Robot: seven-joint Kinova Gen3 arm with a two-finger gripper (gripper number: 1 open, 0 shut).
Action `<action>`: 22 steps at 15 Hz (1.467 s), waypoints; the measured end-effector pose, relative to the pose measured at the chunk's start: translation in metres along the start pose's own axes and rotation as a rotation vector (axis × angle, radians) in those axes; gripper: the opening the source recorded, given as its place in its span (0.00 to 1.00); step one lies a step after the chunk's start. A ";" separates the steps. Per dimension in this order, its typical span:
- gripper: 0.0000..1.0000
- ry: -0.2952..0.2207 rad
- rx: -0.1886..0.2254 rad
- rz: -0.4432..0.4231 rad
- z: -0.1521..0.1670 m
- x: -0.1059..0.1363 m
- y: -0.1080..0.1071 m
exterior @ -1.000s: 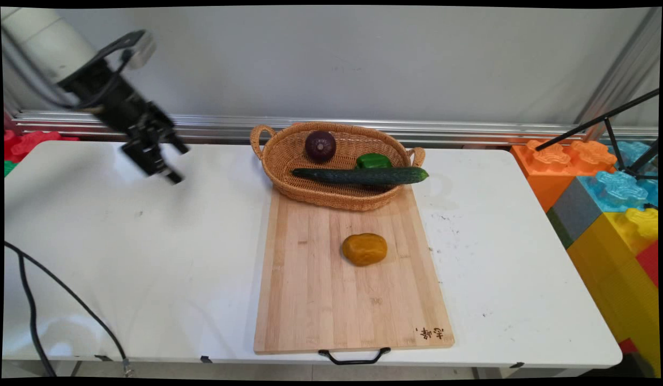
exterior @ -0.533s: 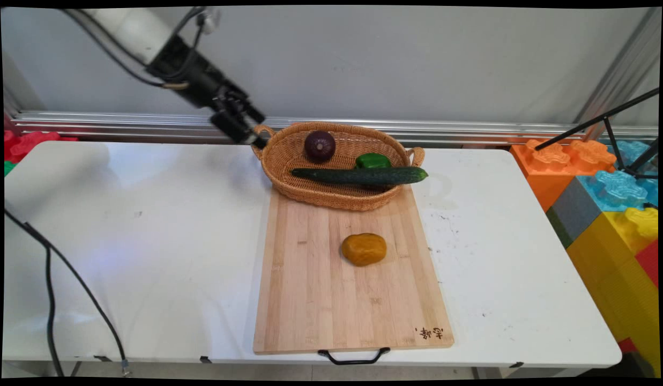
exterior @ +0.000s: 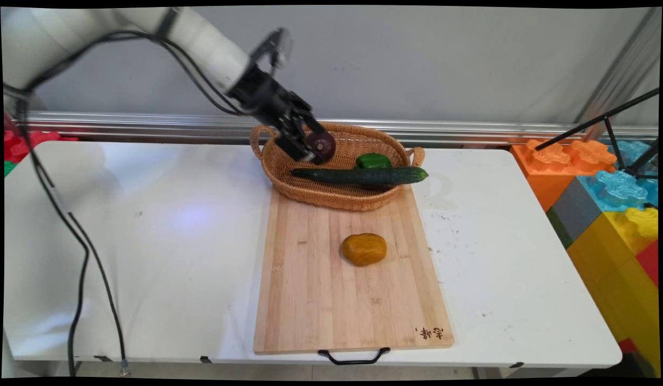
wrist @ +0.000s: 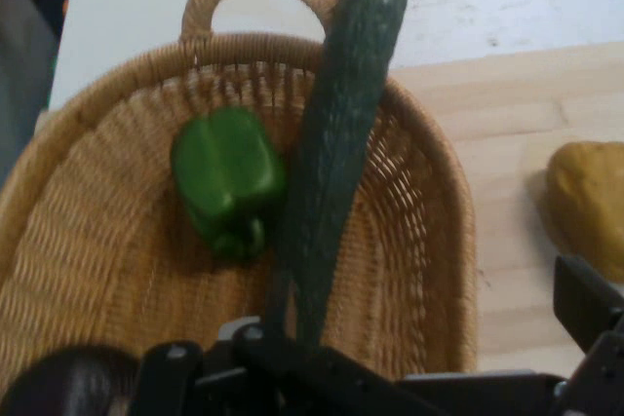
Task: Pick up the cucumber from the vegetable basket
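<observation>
Hand (exterior: 308, 145) over wicker basket (exterior: 288, 177), beside purple onion (exterior: 323, 143)

This looks like a robotics lab set up as a mock kitchen. A white Kinova arm (exterior: 202, 37) trailing black cables (exterior: 79, 252) reaches in from the upper left over a plain white folding surface (exterior: 149, 241). Behind it runs an aluminium rail (exterior: 470, 128) below a bare grey wall (exterior: 417, 59). At the right edge stand oversized plastic building blocks in orange, blue and yellow (exterior: 610, 198), crossed by a black tripod leg (exterior: 594, 124).
</observation>
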 end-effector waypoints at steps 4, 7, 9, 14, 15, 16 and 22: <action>1.00 -0.010 -0.009 0.154 0.058 0.010 -0.012; 1.00 -0.021 -0.007 0.239 0.087 0.014 -0.018; 1.00 -0.026 0.001 0.282 0.100 0.017 -0.022; 1.00 -0.027 0.016 0.385 0.134 0.027 -0.031; 1.00 -0.026 0.015 0.397 0.138 0.028 -0.032; 1.00 -0.025 0.015 0.404 0.140 0.029 -0.033; 1.00 -0.027 -0.002 0.445 0.155 0.035 -0.038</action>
